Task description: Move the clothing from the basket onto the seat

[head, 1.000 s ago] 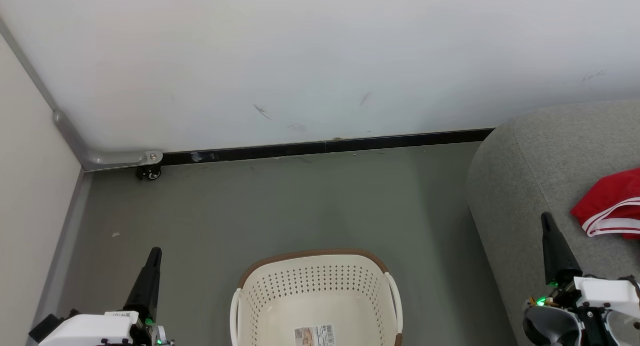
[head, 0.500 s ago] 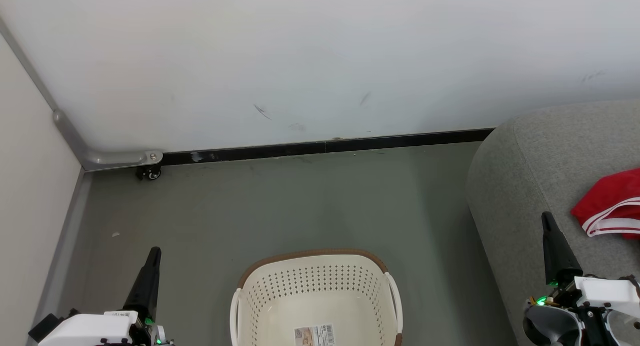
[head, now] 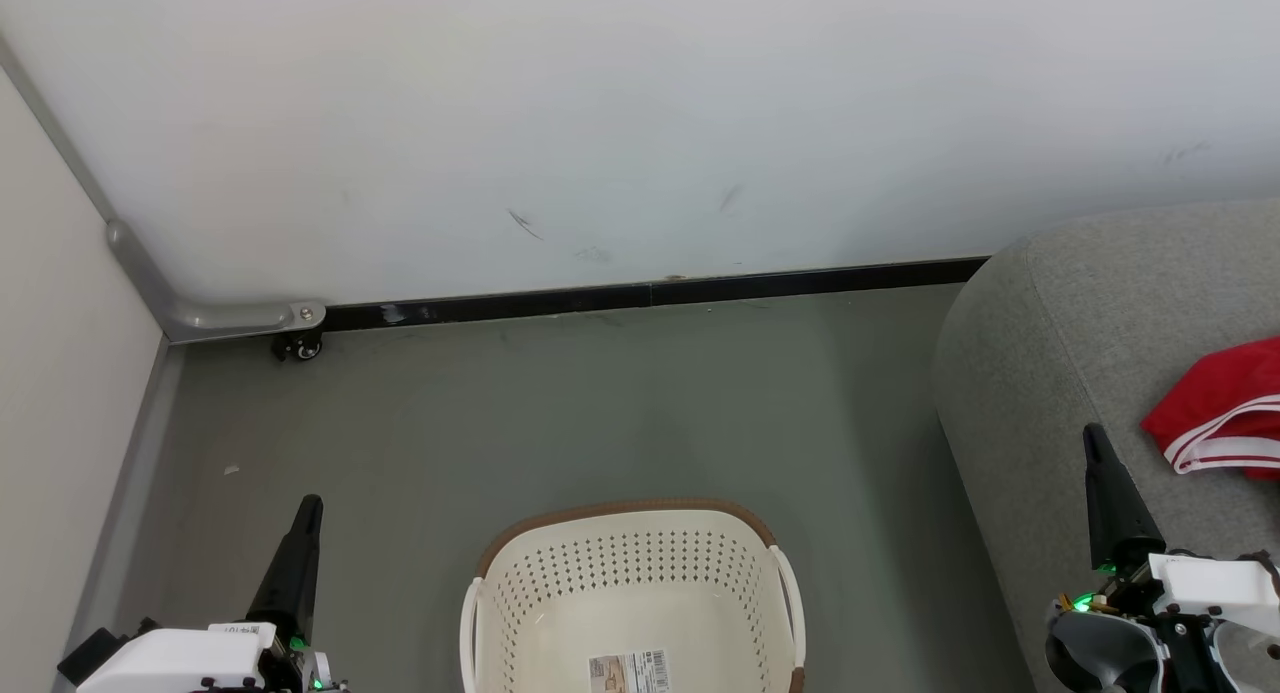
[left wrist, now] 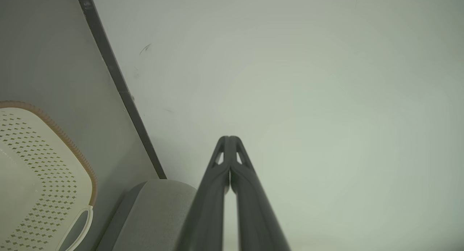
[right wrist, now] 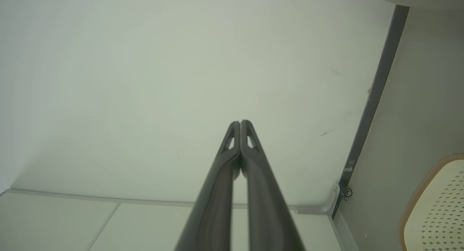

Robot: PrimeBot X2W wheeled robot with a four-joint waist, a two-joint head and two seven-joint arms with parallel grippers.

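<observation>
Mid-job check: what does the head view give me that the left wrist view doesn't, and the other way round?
Head view adds: the red clothing lying on the seat, the right gripper, and the paper label in the basket. Left wrist view adds: a close look along the left gripper, its fingers pressed together, shut. Both: the basket with no clothing in the part seen, the seat's corner, the wall and black baseboard.

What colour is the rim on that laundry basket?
Brown, running round the cream-white perforated laundry basket. The head view shows it best.
</observation>
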